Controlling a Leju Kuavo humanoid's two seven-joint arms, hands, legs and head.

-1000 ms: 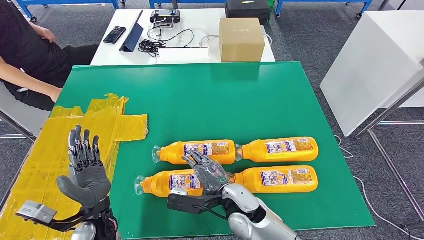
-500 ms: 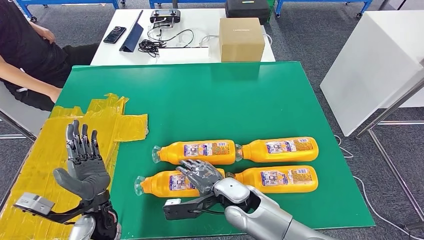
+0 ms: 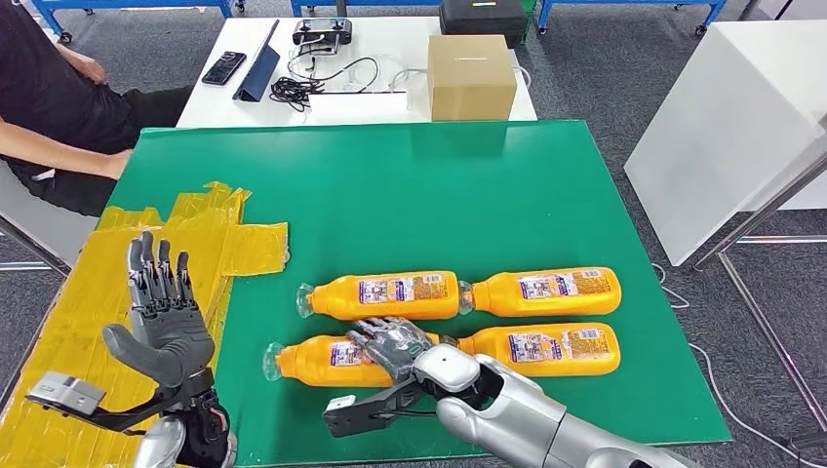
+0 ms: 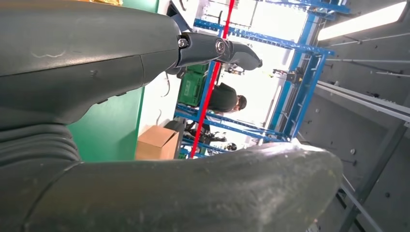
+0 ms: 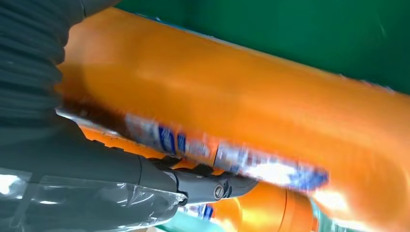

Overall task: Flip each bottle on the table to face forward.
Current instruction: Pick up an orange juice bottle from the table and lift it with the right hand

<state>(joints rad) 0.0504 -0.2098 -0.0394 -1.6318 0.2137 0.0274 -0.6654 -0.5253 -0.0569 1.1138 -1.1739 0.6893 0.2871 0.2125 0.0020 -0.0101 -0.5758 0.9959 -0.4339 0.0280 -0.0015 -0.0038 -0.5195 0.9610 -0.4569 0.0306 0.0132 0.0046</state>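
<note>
cardboard box (image 3: 471,76) behind green mat (image 3: 439,195), yellow tape patch (image 3: 117,283) left

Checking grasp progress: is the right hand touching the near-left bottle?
Touching. In the head view the right hand lies on the near-left bottle, fingers draped over its label; the right wrist view shows fingers against orange plastic.

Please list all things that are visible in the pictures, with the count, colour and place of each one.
orange bottles: four, orange, lying in two rows on the near half of the green table.
yellow tape patch: one, yellow, along the table's left edge.
cardboard box: one, brown, on the white table behind.
phone: one, black, on the white table.
person: one, dark clothing, seated far left.
left robot hand: one, grey, raised above the tape, holding nothing.
right robot hand: one, grey, lying on the near left bottle.
</note>
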